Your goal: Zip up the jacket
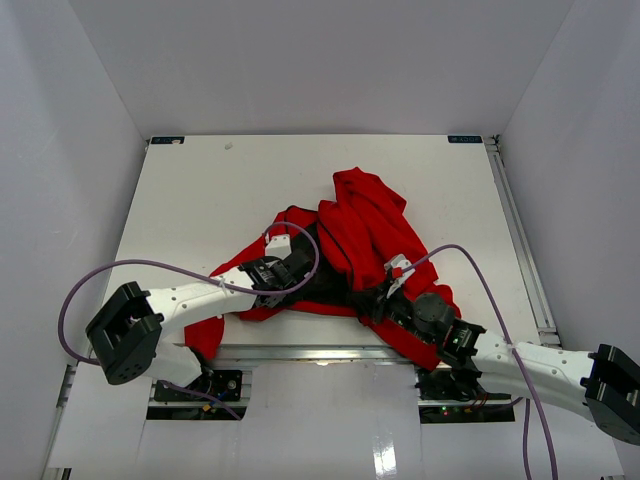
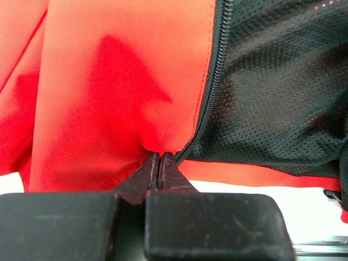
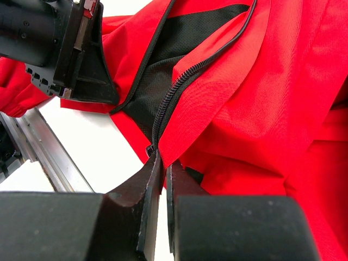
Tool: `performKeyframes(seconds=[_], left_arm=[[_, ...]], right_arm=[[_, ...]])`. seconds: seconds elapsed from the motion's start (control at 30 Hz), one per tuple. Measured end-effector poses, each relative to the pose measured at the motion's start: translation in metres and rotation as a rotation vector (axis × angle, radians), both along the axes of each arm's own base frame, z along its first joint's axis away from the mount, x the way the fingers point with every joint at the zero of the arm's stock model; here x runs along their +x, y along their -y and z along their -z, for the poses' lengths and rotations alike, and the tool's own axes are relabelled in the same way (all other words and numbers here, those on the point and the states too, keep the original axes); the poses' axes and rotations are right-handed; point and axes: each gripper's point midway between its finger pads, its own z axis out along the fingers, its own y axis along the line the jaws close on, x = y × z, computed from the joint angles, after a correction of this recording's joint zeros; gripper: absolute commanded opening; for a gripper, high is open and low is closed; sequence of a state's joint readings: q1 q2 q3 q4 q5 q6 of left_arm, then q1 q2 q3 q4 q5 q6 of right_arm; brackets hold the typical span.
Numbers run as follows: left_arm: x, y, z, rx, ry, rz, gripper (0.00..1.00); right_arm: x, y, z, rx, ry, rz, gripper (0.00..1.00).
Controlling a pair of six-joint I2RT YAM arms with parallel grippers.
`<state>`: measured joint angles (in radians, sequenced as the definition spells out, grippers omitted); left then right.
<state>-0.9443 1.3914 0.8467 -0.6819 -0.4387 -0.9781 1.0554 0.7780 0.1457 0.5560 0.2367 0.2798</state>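
Observation:
The red jacket (image 1: 360, 225) lies crumpled in the middle of the white table (image 1: 200, 190), open at the front so its black mesh lining (image 2: 283, 81) shows. My left gripper (image 2: 159, 156) is shut, pinching the red fabric at the lower end of one dark zipper row (image 2: 215, 65). My right gripper (image 3: 163, 161) is shut on the jacket's hem at the bottom end of the other zipper row (image 3: 166, 100). From above, the left gripper (image 1: 292, 268) and right gripper (image 1: 383, 300) sit close together at the jacket's near edge. A small dark zipper slider is visible by my right gripper's fingertips.
A metal rail (image 1: 300, 352) runs along the table's near edge, also showing as the rail (image 3: 41, 147) beside my right gripper. Purple cables (image 1: 150, 265) loop over both arms. White walls enclose the table on three sides. The left arm's wrist (image 3: 65, 49) is close by.

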Motion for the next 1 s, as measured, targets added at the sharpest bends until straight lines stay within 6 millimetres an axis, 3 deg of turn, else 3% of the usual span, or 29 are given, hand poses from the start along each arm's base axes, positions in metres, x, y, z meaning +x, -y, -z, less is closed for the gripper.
performKeyframes(seconds=[0.03,0.07,0.1,0.13,0.17,0.7,0.87,1.0], left_arm=[[0.000,0.001,0.000,-0.002,0.001,0.003,0.24],[0.000,0.001,0.000,-0.002,0.001,0.007,0.29],[0.000,0.001,0.000,-0.003,0.001,0.011,0.26],[0.000,0.002,0.000,-0.003,0.000,0.014,0.07],[0.000,0.002,0.000,-0.002,-0.001,0.017,0.01],[0.006,0.007,-0.004,-0.025,0.047,0.089,0.00],[0.004,0.011,-0.017,-0.155,0.168,0.180,0.00],[0.003,0.016,-0.044,-0.295,0.300,0.229,0.00]], right_arm=[[0.000,0.000,0.000,0.000,0.000,0.000,0.08],[0.000,0.000,0.000,0.000,0.000,0.000,0.08],[0.000,0.000,0.000,0.001,0.001,0.000,0.08],[0.000,0.000,-0.001,0.001,0.002,0.000,0.08],[0.000,0.000,-0.001,0.002,0.002,0.000,0.08],[0.000,-0.003,0.000,-0.007,-0.004,-0.006,0.08],[-0.001,-0.014,0.001,-0.026,-0.023,-0.042,0.08],[-0.002,-0.026,0.003,-0.041,-0.039,-0.082,0.08]])
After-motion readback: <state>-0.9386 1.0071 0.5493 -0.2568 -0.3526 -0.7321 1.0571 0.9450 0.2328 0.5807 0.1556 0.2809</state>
